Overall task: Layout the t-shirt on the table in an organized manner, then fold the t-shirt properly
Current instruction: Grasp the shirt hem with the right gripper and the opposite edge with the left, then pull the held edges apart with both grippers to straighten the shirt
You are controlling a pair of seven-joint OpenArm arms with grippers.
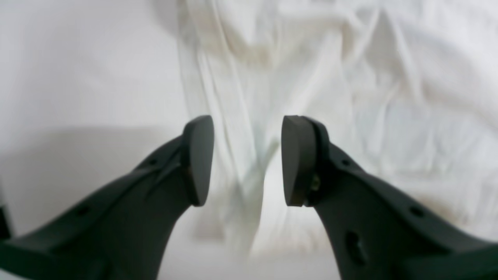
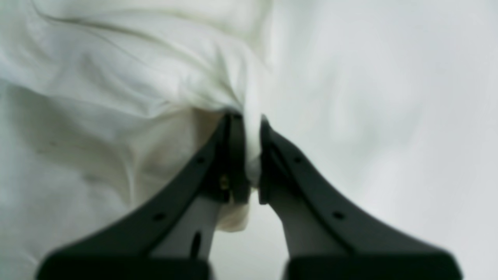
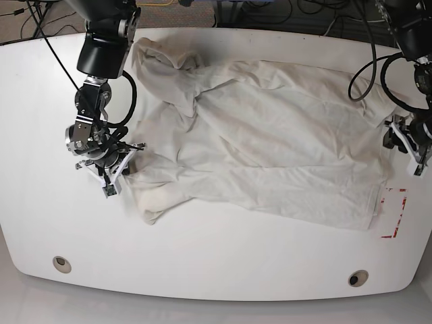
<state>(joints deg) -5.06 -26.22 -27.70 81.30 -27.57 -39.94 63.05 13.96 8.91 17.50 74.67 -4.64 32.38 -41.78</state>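
White table (image 3: 216, 270); t-shirt (image 3: 270, 148) shows no legible writing; right end effector (image 2: 252, 155) pinches it, left end effector (image 1: 248, 159) gapes.

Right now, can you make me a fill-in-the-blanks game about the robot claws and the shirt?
1. The right claw is pinching the edge of the ____.
2. The left claw hovers with its jaws ____, holding nothing.
3. The t-shirt lies wrinkled on the white ____.
4. The tape by the shirt's corner is colored ____.

Missing words: t-shirt; open; table; red
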